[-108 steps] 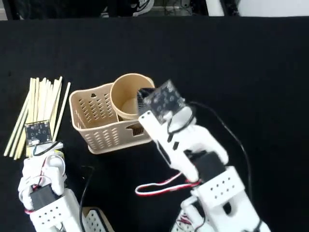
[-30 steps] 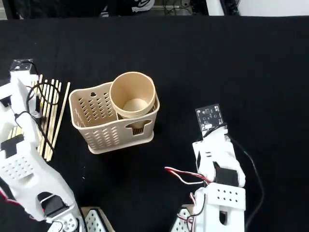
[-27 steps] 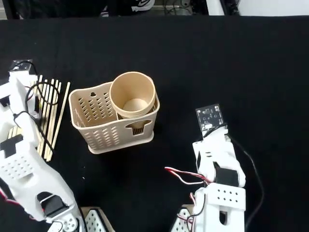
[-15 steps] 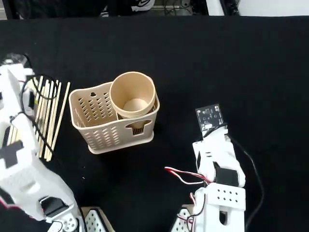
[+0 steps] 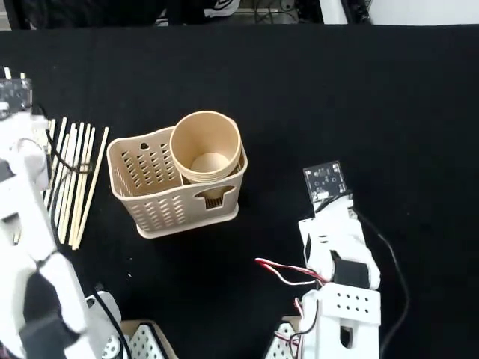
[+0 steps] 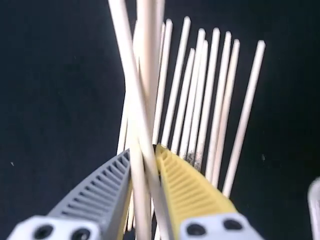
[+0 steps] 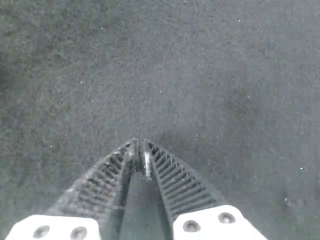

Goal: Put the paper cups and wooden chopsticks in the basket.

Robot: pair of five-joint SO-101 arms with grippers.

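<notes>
A beige slotted basket (image 5: 147, 196) stands left of the table's middle with a paper cup (image 5: 204, 146) upright in its right half. Several wooden chopsticks (image 5: 73, 184) lie in a loose row on the black cloth to its left. The left arm rises over that row, and its gripper (image 6: 144, 152) is shut on a few chopsticks (image 6: 145, 75) that cross between the fingers above the others (image 6: 210, 110). The right arm (image 5: 334, 254) is folded back at the lower right, its gripper (image 7: 139, 151) shut on nothing just above the cloth.
Black cloth (image 5: 359, 97) covers the whole table, with wide bare room to the right of and behind the basket. The arms' bases and red cables (image 5: 278, 272) sit along the near edge.
The right arm left the cup in the basket and drew back to the lower right. The left arm reached over the chopsticks, then rose towards the far left with a few in its grip.
</notes>
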